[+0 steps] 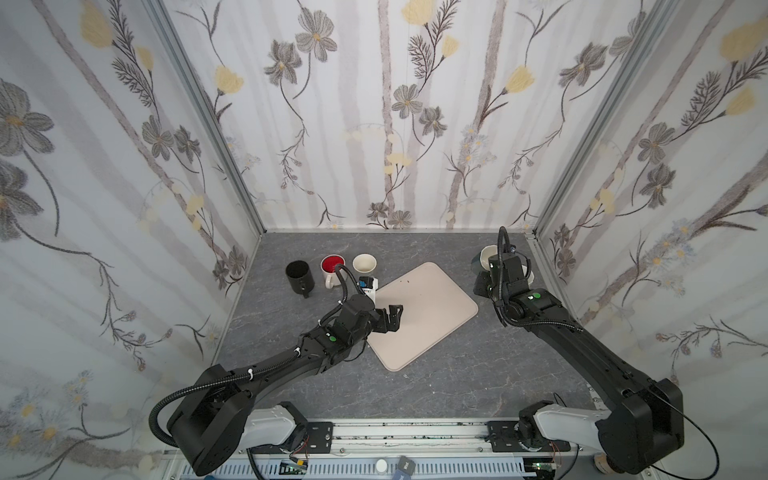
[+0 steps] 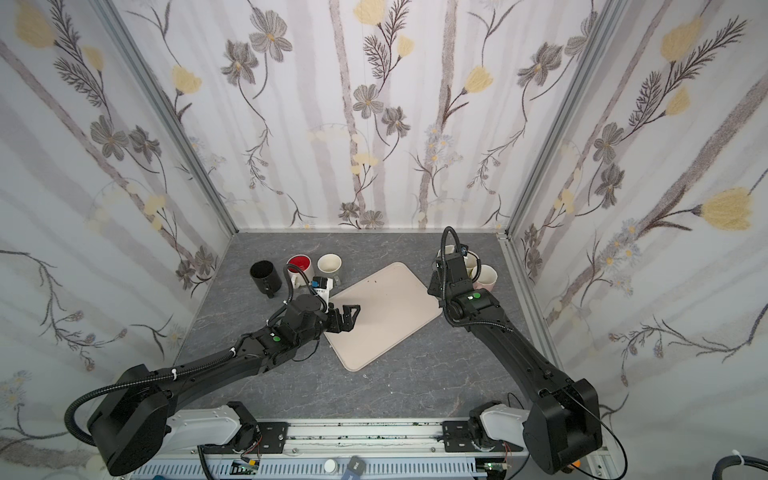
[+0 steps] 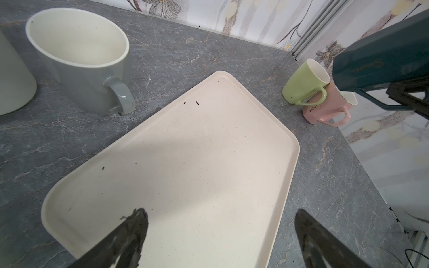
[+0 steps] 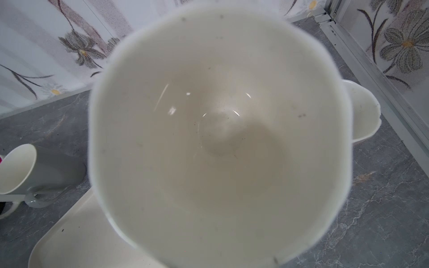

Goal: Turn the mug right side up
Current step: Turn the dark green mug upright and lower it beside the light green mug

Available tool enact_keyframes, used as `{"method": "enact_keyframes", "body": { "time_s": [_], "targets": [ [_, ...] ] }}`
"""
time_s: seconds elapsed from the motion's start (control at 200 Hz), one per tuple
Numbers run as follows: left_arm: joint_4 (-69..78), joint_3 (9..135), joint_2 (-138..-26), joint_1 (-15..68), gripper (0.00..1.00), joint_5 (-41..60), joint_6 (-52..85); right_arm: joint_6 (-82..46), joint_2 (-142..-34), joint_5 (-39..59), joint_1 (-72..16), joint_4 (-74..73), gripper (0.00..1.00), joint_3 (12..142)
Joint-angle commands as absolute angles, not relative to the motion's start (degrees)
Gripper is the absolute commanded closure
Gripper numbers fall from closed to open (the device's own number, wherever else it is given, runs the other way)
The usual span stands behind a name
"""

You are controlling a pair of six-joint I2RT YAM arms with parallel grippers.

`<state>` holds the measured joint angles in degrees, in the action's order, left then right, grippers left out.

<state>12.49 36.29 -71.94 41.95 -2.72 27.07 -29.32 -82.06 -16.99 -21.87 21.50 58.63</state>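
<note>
**Teal mug clamped in your right gripper at the far right corner**

Nearest you, the left gripper [image 1: 392,319] hangs over the near left edge of the tray [image 1: 432,316] with its jaws spread wide and nothing between them; its dark, tapered fingers [image 3: 134,229] frame the tray in the left wrist view. The tray is a flat cream rectangle with rounded corners and a low raised rim, set askew on the grey, marble-veined tabletop [image 1: 457,382].

Beyond the tray's left corner stand three upright mugs in a row: a matte black mug [image 1: 299,276], a white red-lined mug [image 1: 332,266] and a glossy grey mug [image 1: 364,262] with a cream inside.

Farthest off, at the right rear corner, your right gripper [image 3: 405,95] is closed tight on the squared handle of the teal mug [image 3: 380,65]. The mug looks held off the tabletop and tilted, its cream mouth [image 1: 487,254] partly showing from above. That smooth, glazed interior fills the right wrist view [image 4: 220,139]. Just beside it, a green mug [image 3: 304,85] stands next to a pink mug [image 3: 325,111]
</note>
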Motion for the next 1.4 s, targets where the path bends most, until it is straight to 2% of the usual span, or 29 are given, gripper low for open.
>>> {"method": "enact_keyframes", "body": {
  "time_s": [0.0,0.655,0.749,1.394],
  "targets": [
    [16.1,35.9,-72.0,42.0,0.0,-1.3,27.1,-26.7,-84.6,-15.5,-20.9,18.7,1.0,60.9],
    [15.6,35.5,-73.2,41.9,0.0,-3.5,27.2,-22.6,-106.3,-11.9,-16.8,22.6,1.0,73.7],
    [15.6,35.6,-73.5,41.9,0.0,-3.6,27.2,-21.4,-109.2,-15.5,-16.9,26.1,1.0,77.2],
    [14.6,36.5,-74.5,41.8,0.0,-3.7,27.0,-20.1,-118.6,-9.0,-13.5,27.2,1.0,81.6]
  ]
}}
